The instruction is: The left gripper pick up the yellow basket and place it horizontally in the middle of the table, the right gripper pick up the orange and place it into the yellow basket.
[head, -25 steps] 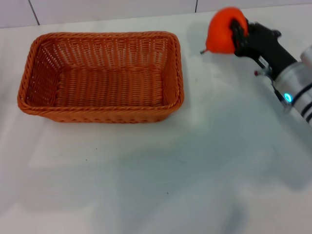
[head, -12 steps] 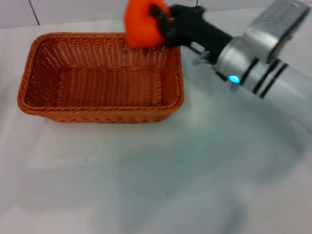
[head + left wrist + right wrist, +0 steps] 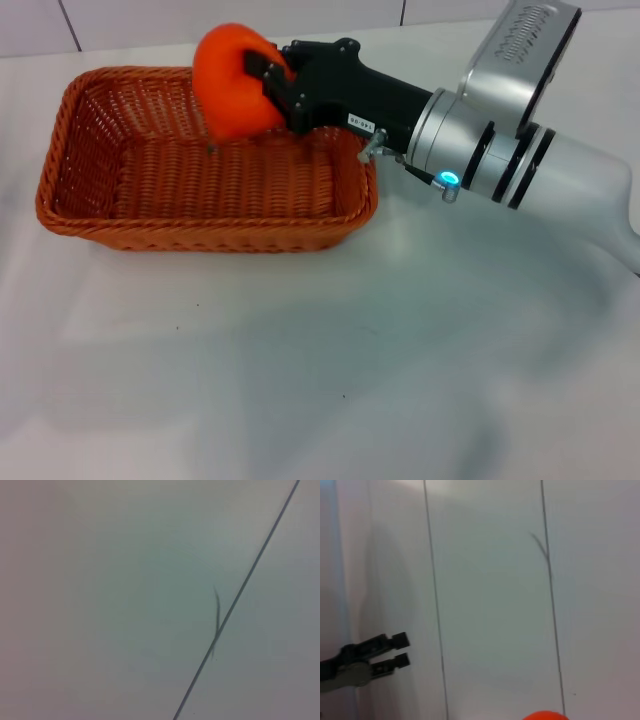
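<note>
The basket (image 3: 200,236), orange-brown wicker, lies lengthwise on the white table (image 3: 300,390), left of centre in the head view. My right gripper (image 3: 264,92) is shut on the orange (image 3: 228,82) and holds it above the basket's far middle part, stem end pointing down. A sliver of the orange (image 3: 545,715) shows at the edge of the right wrist view. My left gripper (image 3: 404,651) shows only in the right wrist view, far off, its fingers wide open and empty. The left wrist view shows only bare surface.
The right arm's black gripper reaches over the basket's right rim from the right. Dark seam lines (image 3: 434,600) run across the pale surface beyond the table.
My right gripper has carried the orange leftward from beyond the basket's right end to over the basket's inside, and higher. The basket has not moved.
</note>
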